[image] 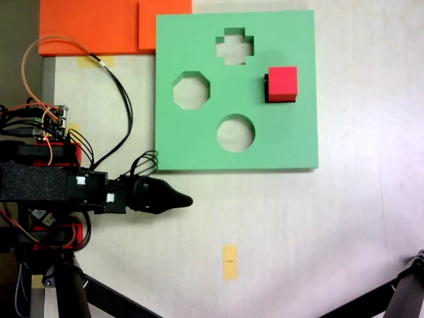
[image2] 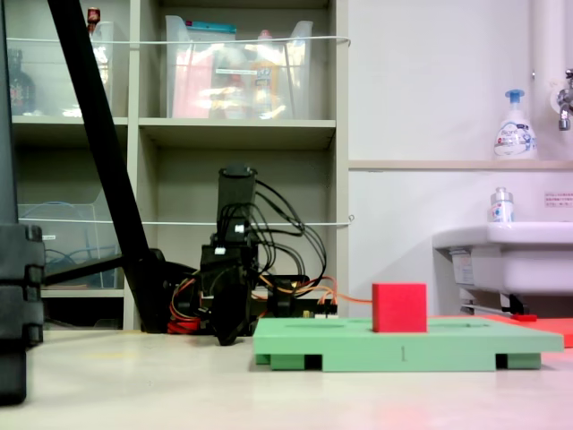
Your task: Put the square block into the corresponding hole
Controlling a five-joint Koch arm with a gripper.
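Observation:
The square block (image: 283, 84) is a red cube on the right part of the green board (image: 199, 142). It sits over the square hole (image: 266, 88), of which I see a dark sliver along the cube's left side. In the side-on fixed view the block (image2: 399, 307) stands mostly above the board (image2: 358, 345); how deep it sits I cannot tell. My gripper (image: 187, 200) lies low on the table, below the board's lower left corner, well apart from the block, its jaws together in one point with nothing held. It faces the camera as a dark mass, the gripper (image2: 231, 333).
The board also has a cross cutout (image: 234, 46), an octagonal cutout (image: 191, 91) and a round cutout (image: 236, 132). Orange foam sheets (image: 93, 26) lie at the top left. A yellow tape strip (image: 230, 262) is on the table. Cables (image: 122, 106) loop near the arm's base.

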